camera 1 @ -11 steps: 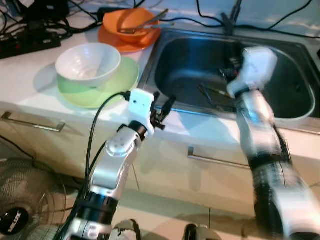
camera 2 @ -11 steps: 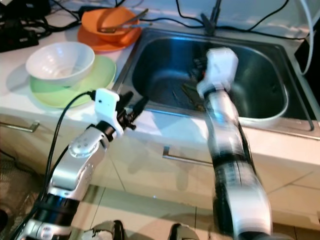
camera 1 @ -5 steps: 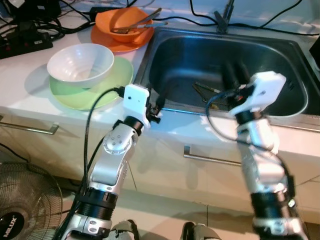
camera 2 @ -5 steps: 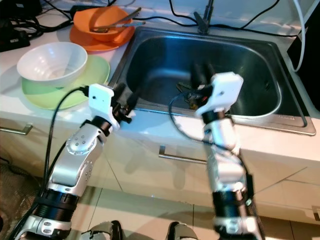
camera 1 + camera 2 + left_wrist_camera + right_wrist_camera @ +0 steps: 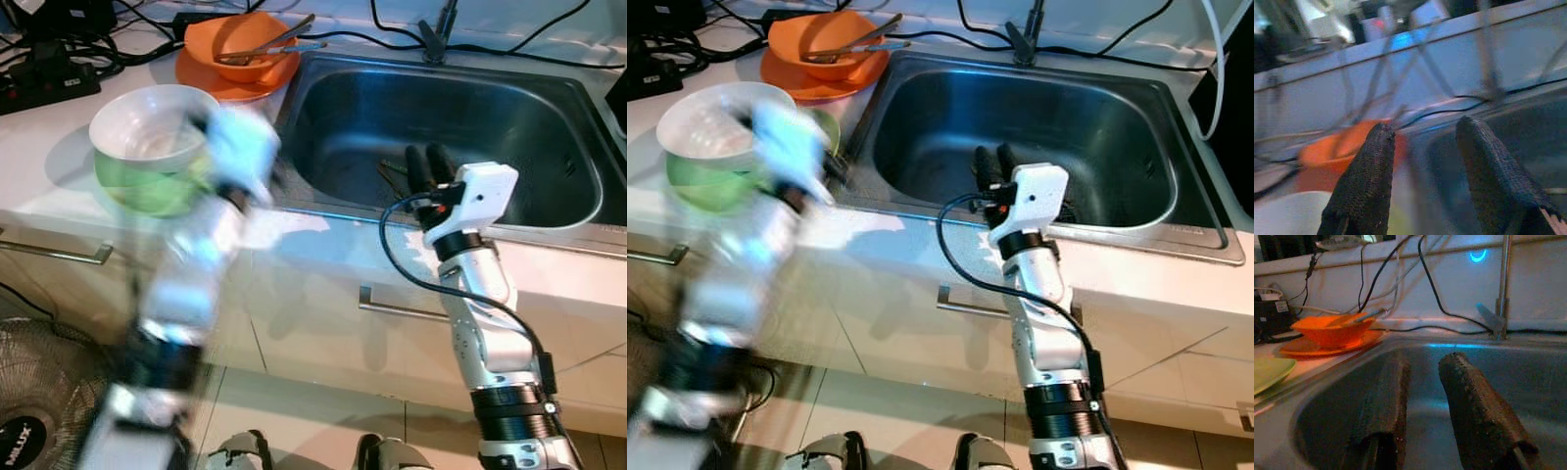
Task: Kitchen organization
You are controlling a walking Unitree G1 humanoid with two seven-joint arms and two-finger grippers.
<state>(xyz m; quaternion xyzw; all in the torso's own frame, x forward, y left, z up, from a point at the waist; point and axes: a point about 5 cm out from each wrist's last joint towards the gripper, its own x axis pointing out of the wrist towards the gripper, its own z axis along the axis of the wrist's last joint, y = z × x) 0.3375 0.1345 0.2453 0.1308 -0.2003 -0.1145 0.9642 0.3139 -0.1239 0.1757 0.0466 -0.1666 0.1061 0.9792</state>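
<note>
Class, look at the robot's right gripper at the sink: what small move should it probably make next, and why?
Probably lower the right gripper into the sink toward the utensils on its bottom. Its fingers are open and empty, poised over the front edge well above them and pointing level, so they must tip down and go deep into the sink to reach one.

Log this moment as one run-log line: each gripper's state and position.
left gripper: open, empty, blurred near white bowl | right gripper: open, empty, over sink front edge | utensils in orange bowl
</note>
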